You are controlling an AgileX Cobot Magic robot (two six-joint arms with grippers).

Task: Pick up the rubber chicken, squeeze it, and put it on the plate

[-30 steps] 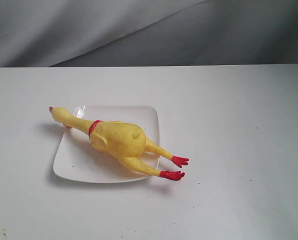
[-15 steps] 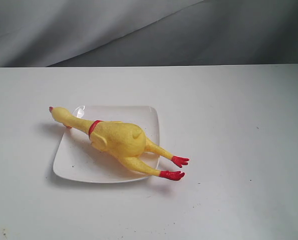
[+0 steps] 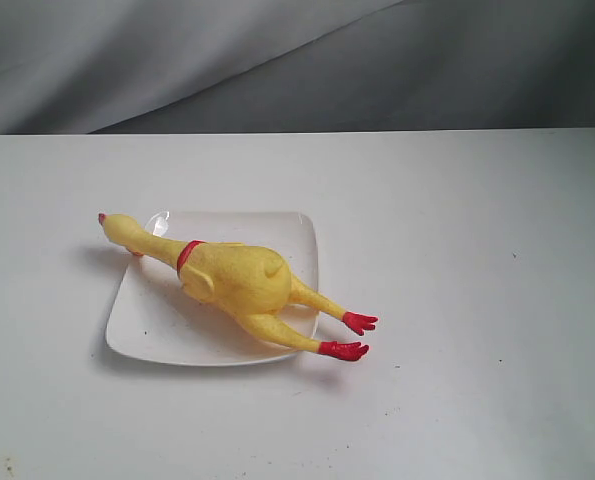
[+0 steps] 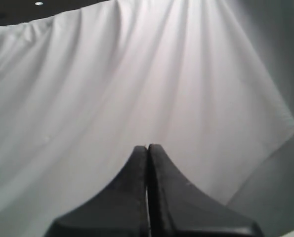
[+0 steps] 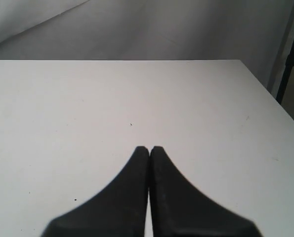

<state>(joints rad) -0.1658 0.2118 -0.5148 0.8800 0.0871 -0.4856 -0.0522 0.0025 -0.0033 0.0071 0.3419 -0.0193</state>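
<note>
Judged past the placing step, with the rubber chicken (image 3: pixel 239 280) lying slantwise across the plate (image 3: pixel 152 332) on the bench (image 3: pixel 477 250), head and red feet overhanging, left jaws and right jaws pressed together empty, calling only for keeping clear.

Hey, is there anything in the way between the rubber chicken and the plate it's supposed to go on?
Nothing visible. The rubber chicken already lies across the plate, with its head past one corner and its red feet past the opposite edge. The left gripper and right gripper are both shut and neither wrist view shows the chicken.
</note>
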